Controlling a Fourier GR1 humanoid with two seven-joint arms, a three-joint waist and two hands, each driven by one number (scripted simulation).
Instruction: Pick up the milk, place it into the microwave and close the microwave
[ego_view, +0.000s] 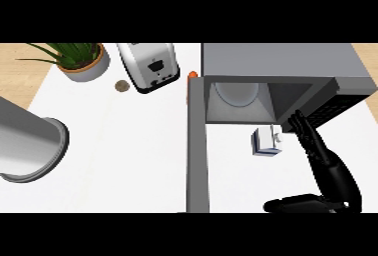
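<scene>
White worktop (125, 150) is spreading out under everything, with pale wood showing at its far corners. At the back left a plant (77, 60) is sitting in its planter, with a toaster (151, 67) standing just beside it. A small brown round thing (122, 86) is lying between the two. A big steel pot (29, 145) is looming in from the left edge, well apart from the rest.

On the right the grey microwave (280, 60) is standing wide open. Its door (196, 150) is swinging out towards me in a long grey strip, and a pale turntable (238, 95) is showing inside. Something orange (193, 75) is peeking out by the hinge corner.

The milk (266, 141), a small white and blue carton, is sitting outside the oven, just in front of its mouth, between the door and the right hand (332, 175). That hand is coming up from the lower right with its fingers (306, 135) stretched straight towards the opening and its thumb (295, 204) sticking out to the left. It is open and gripping nothing. The fingers are passing just beside the carton's right side, and I cannot tell whether they are touching it.
</scene>
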